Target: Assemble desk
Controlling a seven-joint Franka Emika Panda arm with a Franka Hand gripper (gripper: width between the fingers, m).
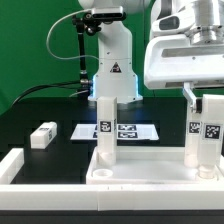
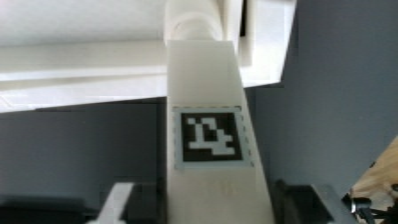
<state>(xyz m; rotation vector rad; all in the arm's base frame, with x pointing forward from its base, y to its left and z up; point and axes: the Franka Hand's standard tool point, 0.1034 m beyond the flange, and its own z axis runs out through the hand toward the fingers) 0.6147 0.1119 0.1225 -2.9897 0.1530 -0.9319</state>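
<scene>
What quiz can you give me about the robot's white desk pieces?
1. How many legs stand upright on the tabletop panel?
2. True or false: a loose leg lies on the black table.
3. What lies flat beyond the tabletop panel? A) the marker board B) a red cup C) a book

Key: 1. three; 2. true; 3. A
</scene>
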